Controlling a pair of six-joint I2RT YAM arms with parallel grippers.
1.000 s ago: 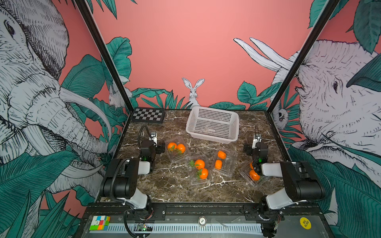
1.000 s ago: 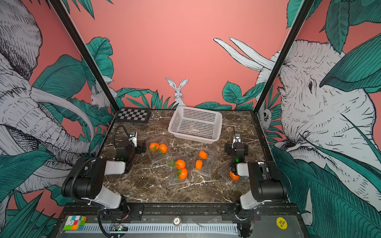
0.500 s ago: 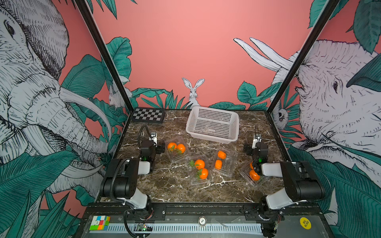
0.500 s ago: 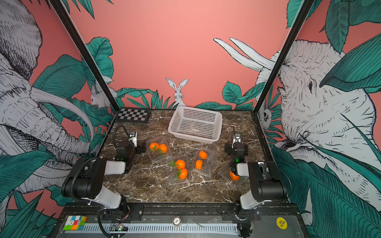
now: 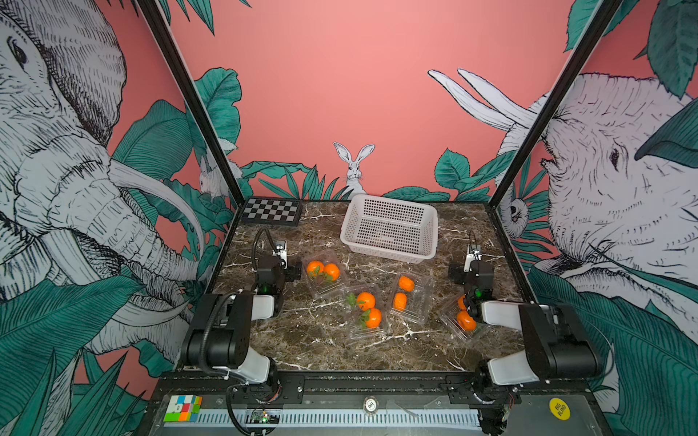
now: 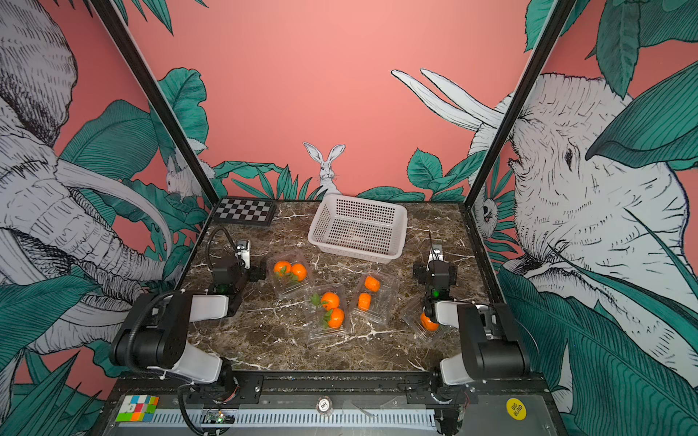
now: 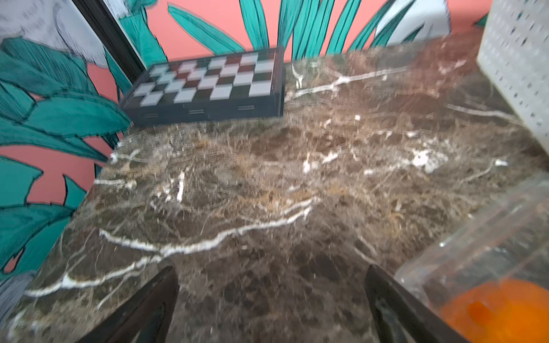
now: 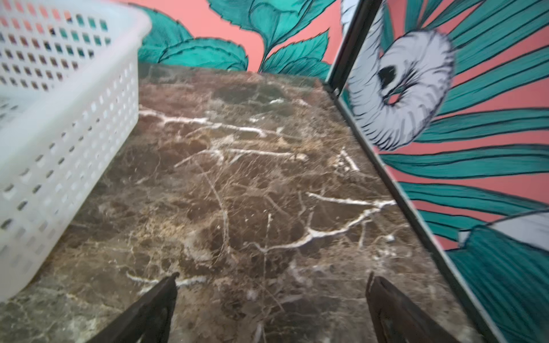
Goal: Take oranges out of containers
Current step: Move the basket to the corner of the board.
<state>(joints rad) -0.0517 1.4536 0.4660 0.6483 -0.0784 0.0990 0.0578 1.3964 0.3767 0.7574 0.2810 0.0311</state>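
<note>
**Both end effectors open, all oranges inside the containers**

At your far left, the checkerboard (image 5: 271,211) lies in the back corner of the bench (image 5: 321,339). In front of it, the left end effector (image 7: 271,274) is low over bare marble. Its jaws are wide apart and hold nothing.

Just beside it, toward the middle, you see the leftmost container (image 5: 325,288). It is clear plastic, with two oranges (image 5: 315,268) side by side inside and green leaves between them.

Next, closer to the front edge, comes the second container (image 5: 357,328). It holds two more oranges (image 5: 365,300) with leaves, one behind the other.

Right beside it is the third container (image 5: 417,305), turned at a small angle. It also has two oranges (image 5: 406,283) inside.

Behind these three, at the back middle of the bench, stands the white perforated basket (image 5: 385,252).

The fourth container (image 5: 449,319) lies further right, partly under the right arm. You can see two oranges (image 5: 466,321) in it, and the arm covers part of one.

The right end effector (image 8: 271,277) is ahead of that container, over bare marble between the basket and the right wall. Its jaws are also wide apart and hold nothing.

From these views you cannot tell if the container lids are latched.
</note>
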